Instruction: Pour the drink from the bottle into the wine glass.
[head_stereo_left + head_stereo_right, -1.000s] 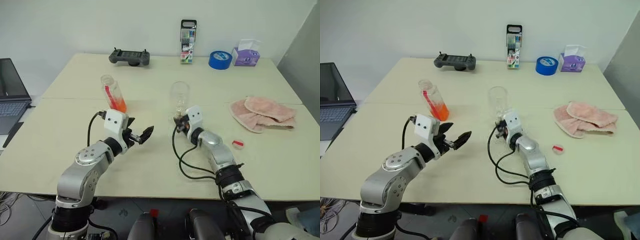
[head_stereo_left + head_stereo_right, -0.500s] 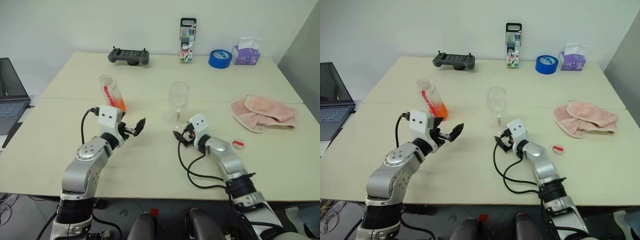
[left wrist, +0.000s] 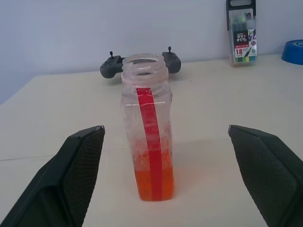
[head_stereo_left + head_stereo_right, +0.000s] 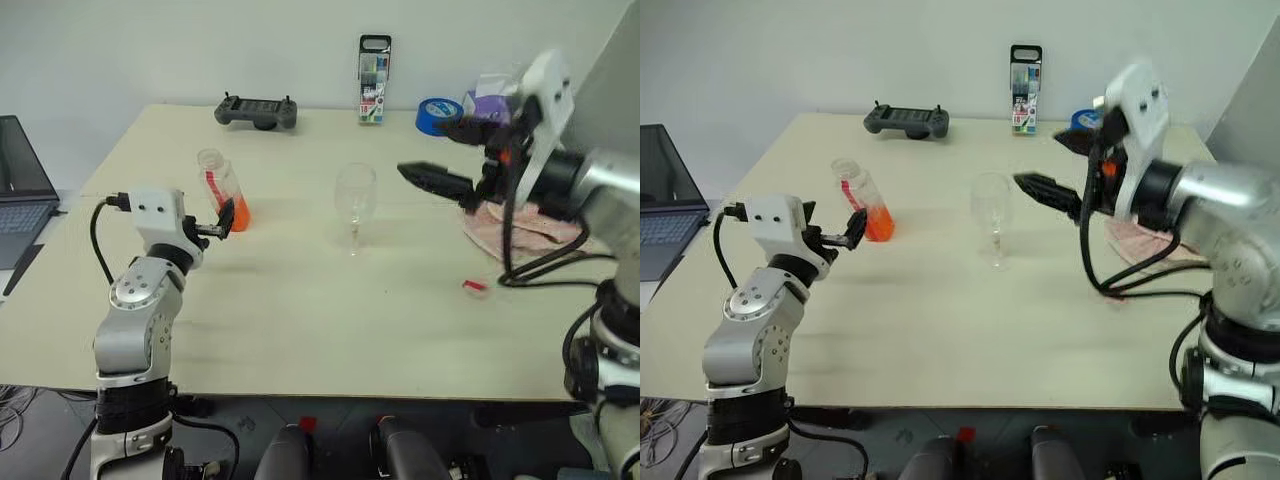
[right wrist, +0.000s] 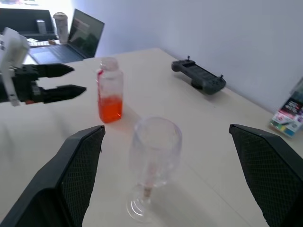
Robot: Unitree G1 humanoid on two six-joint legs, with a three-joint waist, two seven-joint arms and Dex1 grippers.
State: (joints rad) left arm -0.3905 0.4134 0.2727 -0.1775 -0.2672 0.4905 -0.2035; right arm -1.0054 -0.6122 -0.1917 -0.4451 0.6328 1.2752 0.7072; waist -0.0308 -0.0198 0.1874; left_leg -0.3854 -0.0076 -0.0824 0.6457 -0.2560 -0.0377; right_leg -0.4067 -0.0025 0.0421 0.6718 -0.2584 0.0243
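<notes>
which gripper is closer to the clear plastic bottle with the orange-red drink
Left. The left gripper is open right beside the uncapped clear plastic bottle, fingers facing it. The right gripper is open, raised beyond the clear wine glass.

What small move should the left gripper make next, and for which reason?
Probably it should ease forward until its fingers stand on both sides of the bottle, then close. The left gripper is open and already lined up with the bottle, which stands upright and uncapped just ahead of it with the drink low inside. The wine glass stands empty, and the right gripper hangs open above the table.
</notes>
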